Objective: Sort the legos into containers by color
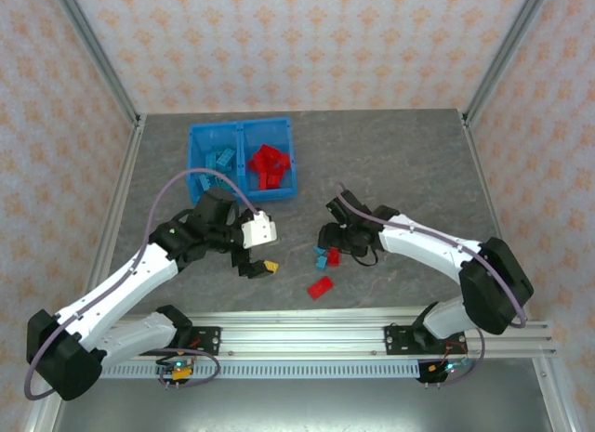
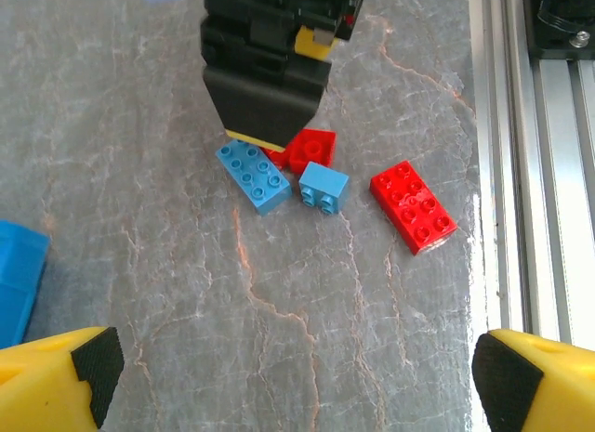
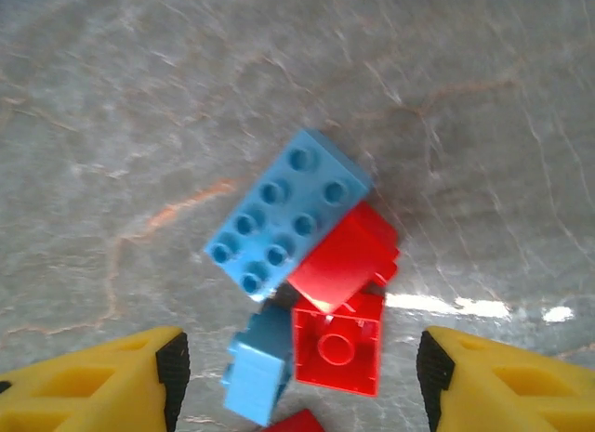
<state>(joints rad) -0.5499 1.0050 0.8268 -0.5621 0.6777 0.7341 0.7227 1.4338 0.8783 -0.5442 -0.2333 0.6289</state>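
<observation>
Right gripper (image 3: 299, 372) spread wide over blue brick (image 3: 284, 218), holding nothing; left gripper (image 2: 302, 372) even wider, empty; bottom red brick (image 3: 297, 421) cropped.

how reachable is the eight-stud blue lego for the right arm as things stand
Probably yes: the right tool hangs open over the eight-stud blue lego, whose studded top is bare. A tilted red lego against one edge could crowd the grip.

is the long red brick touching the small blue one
Apart; the left wrist view shows bare table between long red brick and small blue brick.
</observation>
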